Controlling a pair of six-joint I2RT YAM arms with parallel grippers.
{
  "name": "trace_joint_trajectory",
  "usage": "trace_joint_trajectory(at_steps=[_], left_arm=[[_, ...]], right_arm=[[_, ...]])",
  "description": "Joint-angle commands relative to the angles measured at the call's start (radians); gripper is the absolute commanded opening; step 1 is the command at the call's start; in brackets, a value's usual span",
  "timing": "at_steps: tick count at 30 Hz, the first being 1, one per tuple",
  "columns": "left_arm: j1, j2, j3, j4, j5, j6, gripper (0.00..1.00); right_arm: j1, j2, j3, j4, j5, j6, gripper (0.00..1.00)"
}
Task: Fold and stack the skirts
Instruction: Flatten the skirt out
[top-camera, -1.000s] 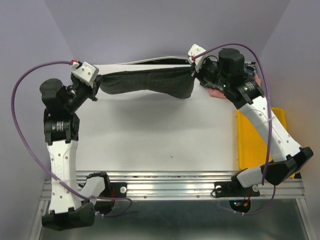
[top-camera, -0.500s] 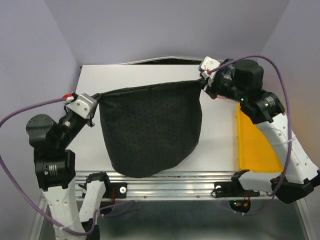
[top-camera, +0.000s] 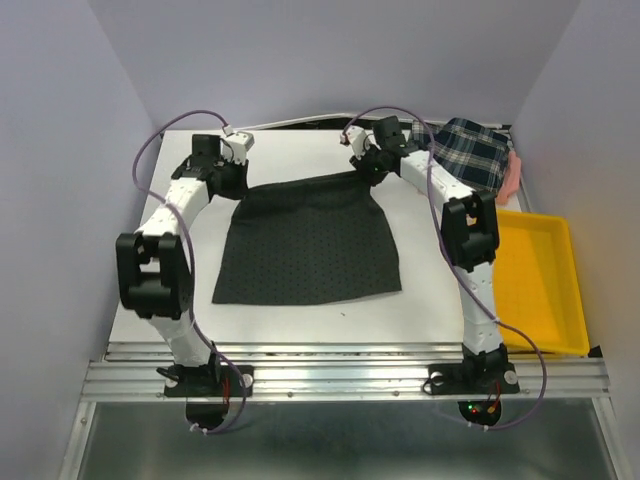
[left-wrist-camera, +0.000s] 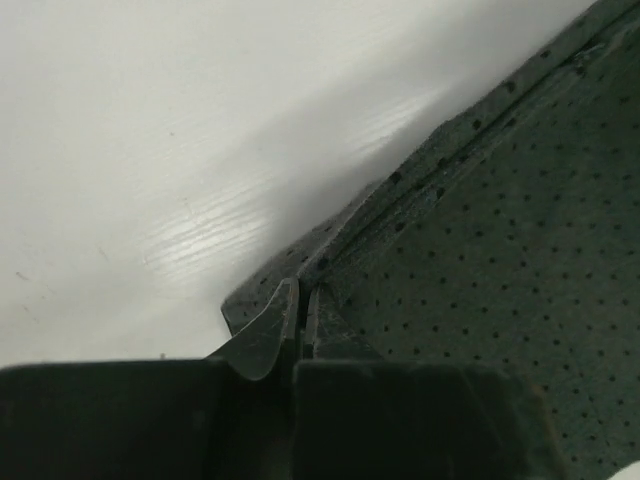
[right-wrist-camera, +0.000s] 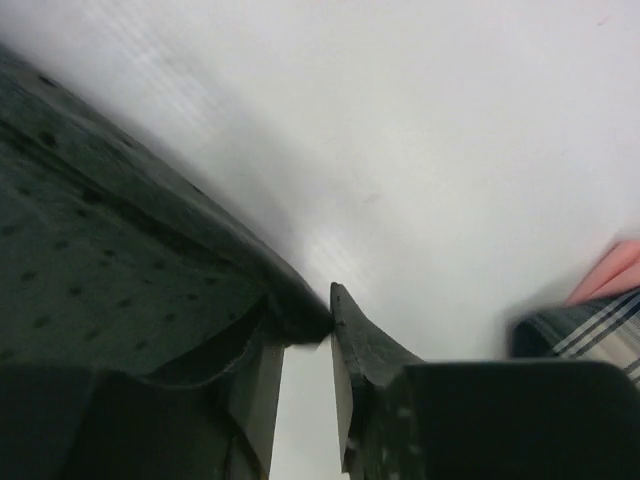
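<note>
The charcoal-black dotted skirt (top-camera: 310, 245) lies with its lower part on the white table (top-camera: 300, 320), waistband still held above it at the far side. My left gripper (top-camera: 236, 184) is shut on its far-left waistband corner; in the left wrist view (left-wrist-camera: 300, 296) the jaws are almost closed on the cloth (left-wrist-camera: 480, 260). My right gripper (top-camera: 366, 172) holds the far-right waistband corner; in the right wrist view (right-wrist-camera: 308, 312) the jaws stand a little apart with the cloth edge (right-wrist-camera: 120, 270) spanning the tips. The plaid skirt (top-camera: 470, 150) lies crumpled at the far right on the pink skirt (top-camera: 513, 176).
A yellow plastic tray (top-camera: 545, 300) stands along the table's right edge. Purple cables loop above both wrists. The plaid (right-wrist-camera: 590, 335) and pink (right-wrist-camera: 610, 275) cloth show at the right edge of the right wrist view.
Both arms swung the hanging charcoal skirt forward and then carried it back to the far side. It is now being laid down on the table, its waistband still in the air.
</note>
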Motion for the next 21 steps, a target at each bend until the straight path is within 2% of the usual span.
trace_joint_trajectory(at_steps=[1, 2, 3, 4, 5, 6, 7, 11, 12, 15, 16, 17, 19, 21], left_arm=[[0.021, 0.119, 0.237, 0.082, -0.195, -0.053, 0.09], [0.021, 0.147, 0.285, 0.068, -0.212, -0.049, 0.17], [0.022, 0.167, 0.323, 0.058, -0.218, -0.050, 0.23], [0.025, 0.180, 0.380, 0.042, -0.218, -0.044, 0.30], [0.027, 0.189, 0.400, 0.032, -0.214, -0.034, 0.48], [0.027, 0.186, 0.409, 0.024, -0.215, -0.023, 0.50], [0.027, 0.180, 0.405, 0.016, -0.212, -0.014, 0.60], [0.024, 0.097, 0.318, 0.012, -0.220, 0.017, 0.63], [0.024, 0.082, 0.293, 0.012, -0.218, 0.017, 0.63], [0.025, 0.025, 0.180, 0.001, -0.148, 0.022, 0.59], [0.024, 0.008, 0.161, -0.023, -0.111, 0.028, 0.58], [0.024, 0.001, 0.140, -0.033, -0.043, 0.029, 0.55], [0.024, -0.009, 0.080, -0.048, 0.005, 0.013, 0.51], [0.024, -0.013, 0.043, -0.056, 0.071, -0.001, 0.45]], right_arm=[[-0.054, 0.187, 0.339, -0.073, 0.172, 0.015, 0.67], [-0.054, 0.229, 0.492, -0.107, 0.205, 0.023, 0.75], [-0.054, 0.259, 0.548, -0.132, 0.222, 0.027, 0.83], [-0.054, 0.271, 0.574, -0.161, 0.227, 0.029, 0.95], [-0.054, 0.248, 0.572, -0.160, 0.227, 0.029, 1.00], [-0.054, 0.218, 0.500, -0.154, 0.219, 0.031, 1.00], [-0.054, 0.183, 0.445, -0.123, 0.216, 0.038, 1.00], [-0.054, 0.011, 0.230, -0.114, 0.177, 0.070, 0.99], [-0.054, -0.017, 0.195, -0.118, 0.123, 0.076, 0.98], [-0.054, -0.098, 0.087, -0.135, 0.029, 0.101, 0.82], [-0.054, -0.109, 0.070, -0.153, 0.002, 0.121, 0.71], [-0.054, -0.103, 0.071, -0.169, -0.023, 0.133, 0.67], [-0.054, -0.067, 0.091, -0.244, -0.106, 0.156, 0.55], [-0.054, -0.034, 0.137, -0.307, -0.167, 0.169, 0.51]])
